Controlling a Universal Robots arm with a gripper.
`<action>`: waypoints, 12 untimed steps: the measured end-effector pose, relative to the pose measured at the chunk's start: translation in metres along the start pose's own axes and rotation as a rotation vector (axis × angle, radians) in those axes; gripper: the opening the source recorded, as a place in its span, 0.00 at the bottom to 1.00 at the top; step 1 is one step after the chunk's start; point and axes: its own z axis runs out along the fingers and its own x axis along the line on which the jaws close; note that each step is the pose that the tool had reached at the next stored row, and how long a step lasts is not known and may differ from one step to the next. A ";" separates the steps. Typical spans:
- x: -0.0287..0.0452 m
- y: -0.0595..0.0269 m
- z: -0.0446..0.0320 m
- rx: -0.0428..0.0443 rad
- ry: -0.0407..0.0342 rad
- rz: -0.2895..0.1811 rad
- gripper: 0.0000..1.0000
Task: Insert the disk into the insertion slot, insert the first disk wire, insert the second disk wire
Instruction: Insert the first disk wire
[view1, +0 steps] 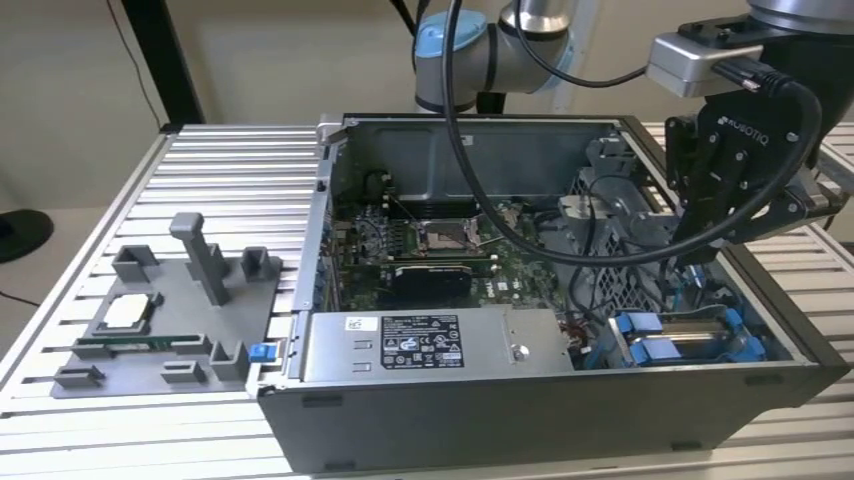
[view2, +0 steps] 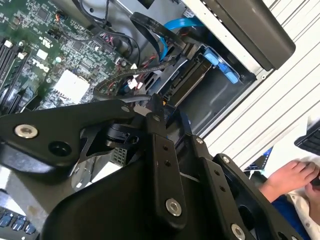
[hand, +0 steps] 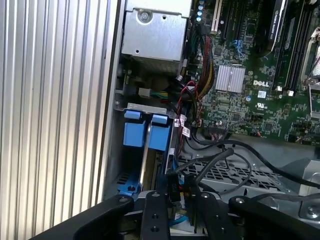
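Blue-framed, the disk (view1: 687, 338) sits in the insertion slot (hand: 112, 165) at the case (view1: 534, 425) corner, the gripper (hand: 176, 196) hovers close over it, its jaws shut, and we fear the loose black wires (hand: 215, 159) beside it may snag.

In the exterior view the upper edge cuts off my grey-and-pale-blue jointed arm (view1: 487, 45). A thick black cable (view1: 587, 262) crosses my black gripper (view1: 687, 250) - I cannot make out its tip. At lower right the flat silver hard drive in its bright blue plastic frame (view1: 694, 325) lies half hidden behind the dark grey case wall (view1: 534, 420). In the second wrist view a person's hand (view2: 292, 176) runs off the picture's edge - the rest is unseen.
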 end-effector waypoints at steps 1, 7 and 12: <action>0.0000 0.0000 0.0000 0.0000 0.0000 0.000 0.00; 0.0000 0.0000 0.0000 0.0000 0.0000 0.000 0.00; 0.0009 -0.0014 0.0001 -0.0010 -0.0001 0.000 0.00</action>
